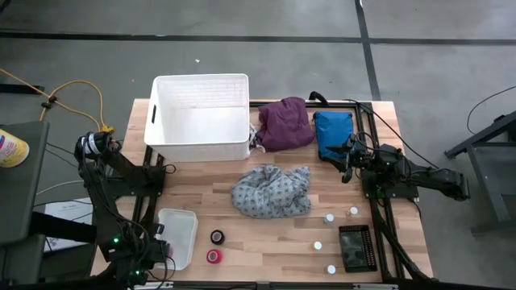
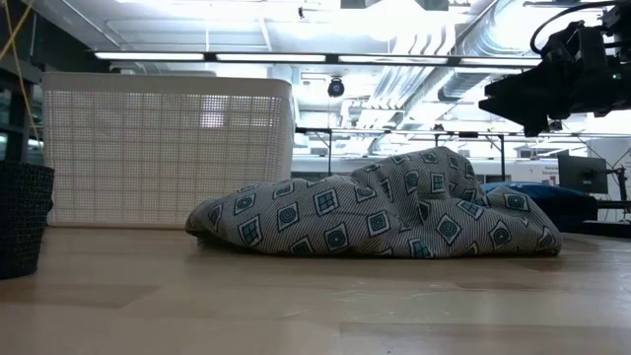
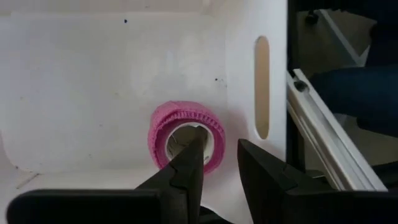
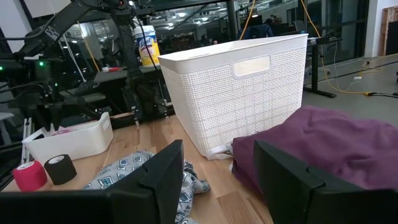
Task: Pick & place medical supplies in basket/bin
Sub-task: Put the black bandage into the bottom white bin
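Observation:
A pink tape roll point(image 3: 160, 134) lies flat on the floor of a small white tray point(image 1: 179, 234) near the table's front left corner. My left gripper point(image 3: 219, 148) points down over it, open by a narrow gap. One fingertip point(image 3: 196, 142) shows over the roll's hole, the other point(image 3: 247, 149) outside its wall. A black roll point(image 1: 217, 237) and a red roll point(image 1: 213, 256) lie on the table beside the tray. The white basket point(image 1: 197, 149) stands at the far left. My right gripper point(image 4: 217, 168) waits open at the right, held level by the blue cloth point(image 1: 285, 123). My left gripper comes at the pink roll from above, with the roll's near wall point(image 3: 214, 140) showing between its two fingertips. White tray floor shows between that wall and the outer finger. Whether the inner finger touches the roll I cannot tell.
A grey dotted cloth point(image 1: 272, 191) lies heaped mid-table, with a blue cloth point(image 1: 333, 133) beside the purple one. Several white-capped vials point(image 1: 329, 217) and a small dark crate point(image 1: 355, 246) sit at the front right. Black frame rails point(image 1: 379, 201) run along the table's edges.

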